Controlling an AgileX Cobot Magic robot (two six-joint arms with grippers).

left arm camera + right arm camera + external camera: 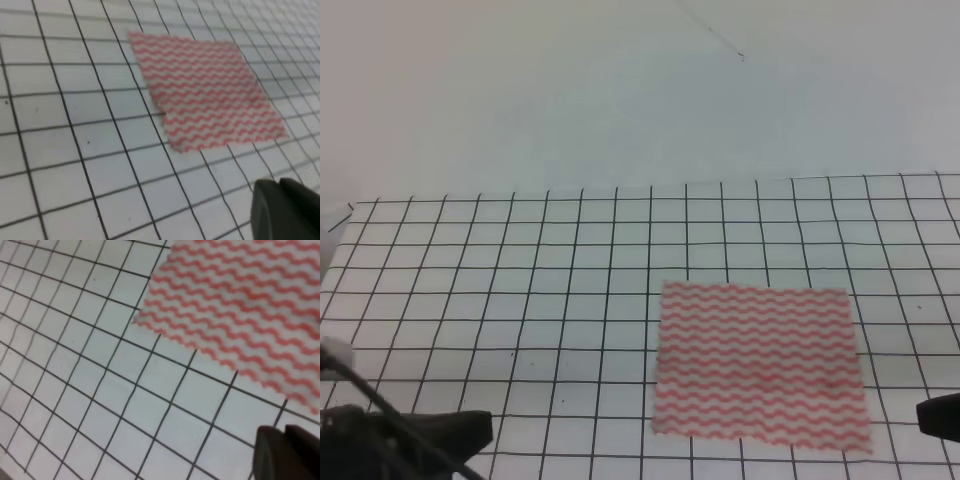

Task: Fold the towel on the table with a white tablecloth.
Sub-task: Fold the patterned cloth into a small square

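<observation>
The towel (758, 362) lies flat and unfolded on the white tablecloth (520, 300), right of the middle; it has pink-red wavy stripes. The tablecloth's black grid covers the table. My left gripper (470, 432) is low at the front left, well clear of the towel. At the front right edge my right gripper (940, 416) sits just beyond the towel's near right corner. In the left wrist view the towel (205, 90) lies ahead of a dark finger (285, 210). The right wrist view has the towel (240, 310) at upper right and a dark finger (285, 452) below. Neither jaw gap shows.
The tablecloth's far edge (640, 185) meets a plain pale wall. A black cable part (335, 352) lies by the left arm. Bare gridded cloth spreads left of the towel (500, 290).
</observation>
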